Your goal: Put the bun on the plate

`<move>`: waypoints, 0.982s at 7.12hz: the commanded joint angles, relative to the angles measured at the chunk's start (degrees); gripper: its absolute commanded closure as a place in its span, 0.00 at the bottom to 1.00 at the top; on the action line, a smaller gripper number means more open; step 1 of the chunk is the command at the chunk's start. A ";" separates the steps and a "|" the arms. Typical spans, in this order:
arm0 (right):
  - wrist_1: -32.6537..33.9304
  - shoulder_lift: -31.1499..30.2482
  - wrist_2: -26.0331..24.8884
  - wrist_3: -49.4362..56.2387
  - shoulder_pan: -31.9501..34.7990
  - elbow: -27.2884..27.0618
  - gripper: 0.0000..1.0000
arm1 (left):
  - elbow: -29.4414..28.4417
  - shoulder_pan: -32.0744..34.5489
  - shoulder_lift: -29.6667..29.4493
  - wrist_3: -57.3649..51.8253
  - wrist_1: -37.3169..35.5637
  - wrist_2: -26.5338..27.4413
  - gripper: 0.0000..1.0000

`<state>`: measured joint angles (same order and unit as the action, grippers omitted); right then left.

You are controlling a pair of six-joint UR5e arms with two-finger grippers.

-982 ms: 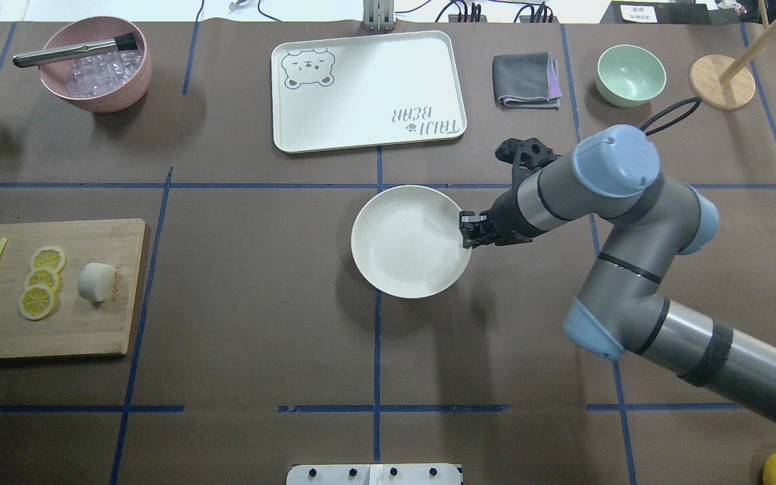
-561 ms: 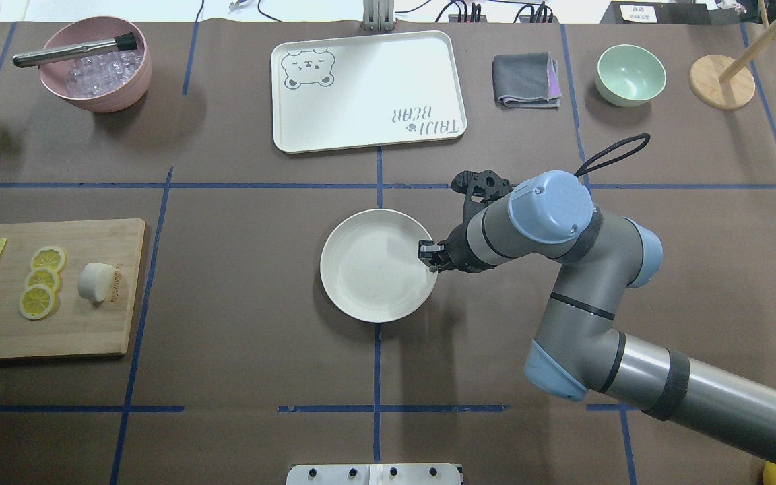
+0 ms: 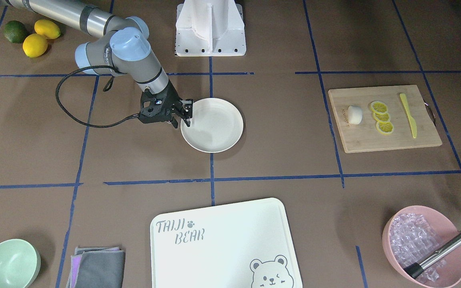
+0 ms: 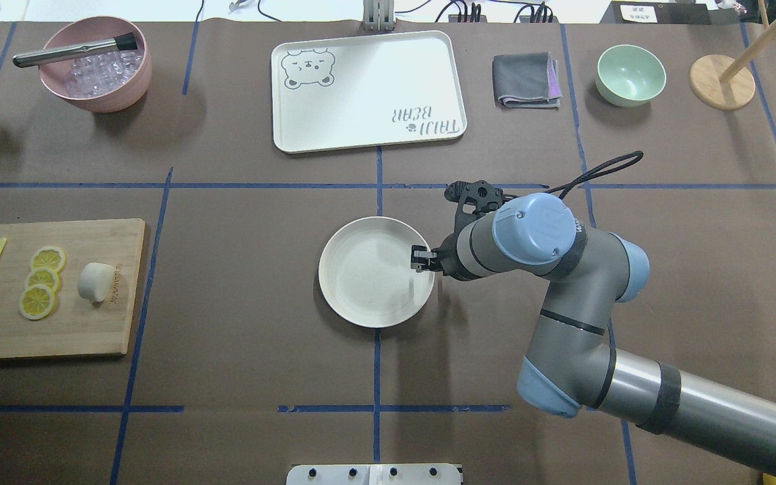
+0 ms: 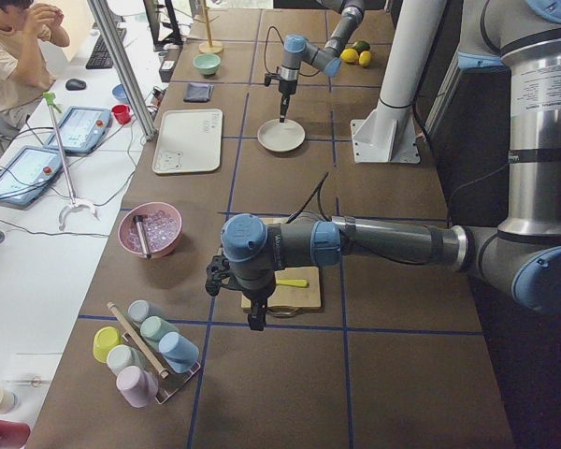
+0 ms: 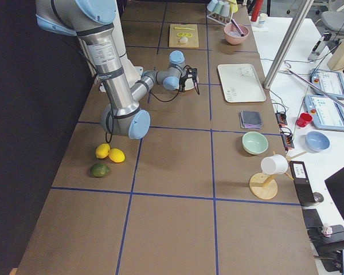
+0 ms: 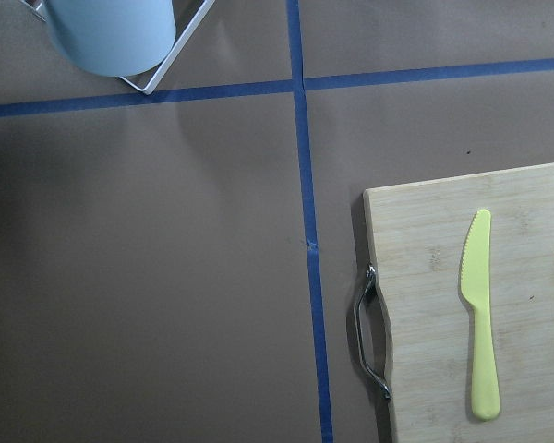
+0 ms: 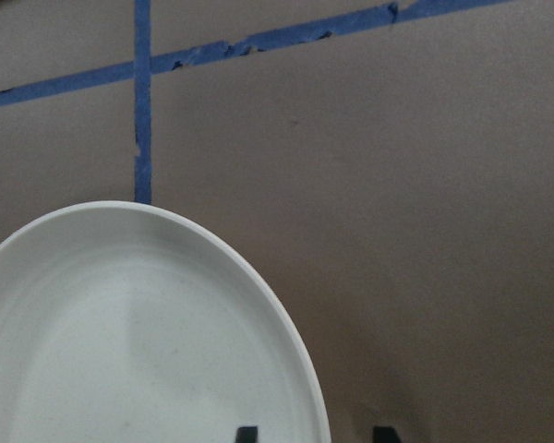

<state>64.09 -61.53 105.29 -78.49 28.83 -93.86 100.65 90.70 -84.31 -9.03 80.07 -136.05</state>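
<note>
The bun (image 4: 95, 281) (image 3: 354, 114) is a small white roll lying on the wooden cutting board (image 4: 85, 330), beside three lemon slices (image 4: 43, 281). Near the table's centre the cream plate (image 4: 361, 296) (image 3: 218, 136) rests flat. My right gripper (image 4: 420, 259) (image 3: 181, 118) is at the plate's right rim, open, with one fingertip (image 8: 246, 432) inside the rim and the other outside it. Only the exterior left view shows my left gripper (image 5: 254, 323), which hangs by the board's handle end; I cannot tell whether it is open or shut. The left wrist view shows the board (image 7: 425, 277) and the yellow knife (image 7: 480, 314), not the bun.
A bear-print tray (image 4: 368, 91), a folded grey cloth (image 4: 526, 81) and a mint-green bowl (image 4: 630, 74) line the far side. A pink bowl (image 4: 95, 64) with ice and a metal tool stands far left. Lemons and a lime (image 3: 34, 34) lie by the right arm's base.
The right arm carried the plate left and toward the robot, lowering it onto the table at centre. The bun and the board have not moved.
</note>
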 commanded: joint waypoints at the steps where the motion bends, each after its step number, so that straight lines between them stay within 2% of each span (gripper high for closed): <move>1: 12.83 0.19 6.29 9.86 7.94 -4.45 0.00 | 0.50 0.00 0.02 -0.10 0.00 0.43 0.00; 2: 21.17 0.10 12.85 19.59 15.13 -6.40 0.00 | 1.12 0.00 0.02 -0.11 -0.09 0.61 0.00; 3: 25.86 -0.95 17.44 29.70 22.68 -7.47 0.00 | 1.13 0.00 0.02 -0.11 -0.17 0.70 0.00; 5: 27.84 -8.74 23.70 50.35 34.82 -8.36 0.00 | 0.95 0.00 -0.15 0.33 -0.09 0.79 0.00; 7: 27.93 -18.74 26.80 70.48 46.70 -7.83 0.00 | 0.17 0.00 -0.15 0.42 0.00 0.62 0.00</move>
<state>91.83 -74.24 130.14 -20.24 68.35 -101.89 101.37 90.69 -84.40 -8.68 80.03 -135.39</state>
